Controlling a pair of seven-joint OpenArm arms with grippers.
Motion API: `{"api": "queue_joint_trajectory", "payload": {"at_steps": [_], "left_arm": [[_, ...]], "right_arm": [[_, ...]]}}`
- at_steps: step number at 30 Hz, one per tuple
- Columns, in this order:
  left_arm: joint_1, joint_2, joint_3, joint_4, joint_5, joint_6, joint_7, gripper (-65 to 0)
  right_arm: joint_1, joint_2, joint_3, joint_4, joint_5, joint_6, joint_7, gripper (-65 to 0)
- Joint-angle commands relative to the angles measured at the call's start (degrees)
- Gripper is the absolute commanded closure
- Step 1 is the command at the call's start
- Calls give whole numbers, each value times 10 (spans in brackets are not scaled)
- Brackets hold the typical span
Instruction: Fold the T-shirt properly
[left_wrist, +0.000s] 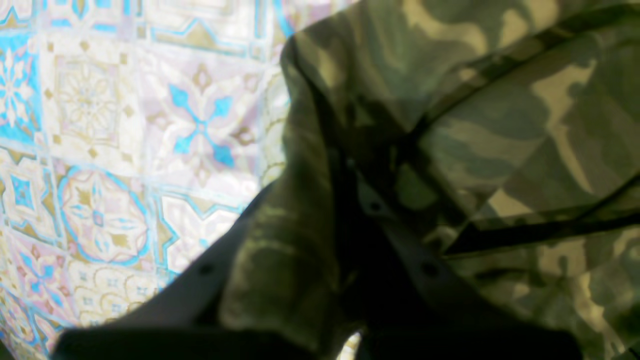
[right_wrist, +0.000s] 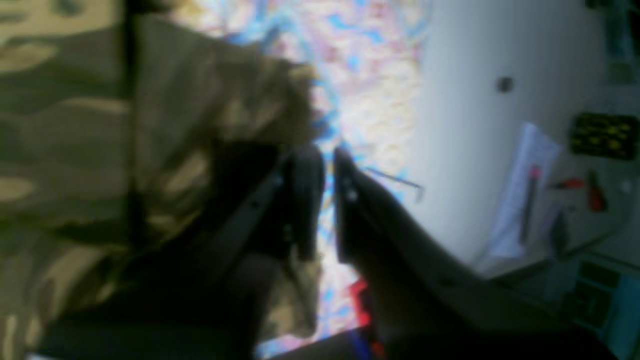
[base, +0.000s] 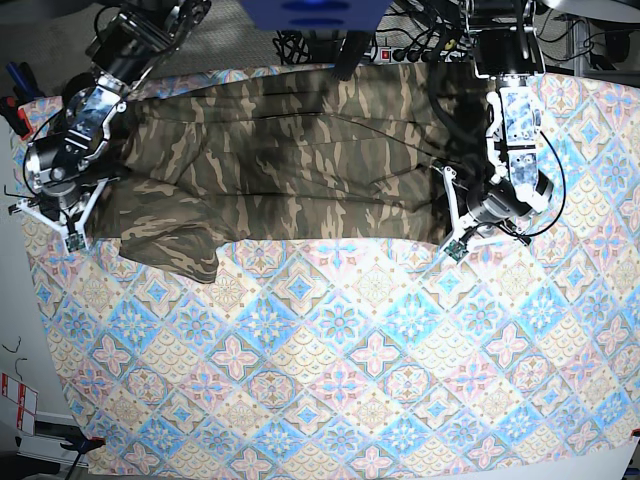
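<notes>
The camouflage T-shirt lies spread across the far part of the table, with a sleeve bunched at the left. My left gripper is at the shirt's right edge. In the left wrist view it is shut on a fold of the T-shirt, which drapes over the dark fingers. My right gripper is at the shirt's left edge. In the blurred right wrist view its jaws stand slightly apart with tablecloth showing between them, and the T-shirt lies against the left finger.
A tablecloth with blue, pink and tan tiles covers the table. Cables and a power strip run along the far edge. The table's left edge borders pale floor with red-marked tags.
</notes>
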Motion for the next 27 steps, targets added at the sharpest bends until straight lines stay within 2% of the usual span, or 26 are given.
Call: {"api": "queue_joint_trajectory", "payload": {"at_steps": [1, 5, 8, 11, 15, 19, 27], "left_arm": [[-6, -2, -2, 9, -1, 3, -5, 0], [-6, -2, -1, 9, -1, 3, -5, 0], [-6, -2, -1, 9, -1, 3, -5, 0], [-6, -1, -1, 9, -1, 3, -5, 0], [-6, -1, -1, 9, -1, 3, -5, 0], [-6, -1, -1, 9, -1, 3, -5, 0], [-7, -1, -1, 9, -1, 3, -6, 0]], "right_arm": [[10, 11, -2, 11, -2, -6, -3, -126], [41, 11, -18, 10, 1, -6, -25, -276], [56, 11, -50, 10, 1, -6, -28, -338], [77, 11, -73, 3, 2, -6, -34, -342], [116, 10, -79, -48, 19, -6, -74, -342], [128, 14, -79, -95, 73, -6, -76, -342], [128, 14, -79, -123, 74, -6, -78, -342]]}}
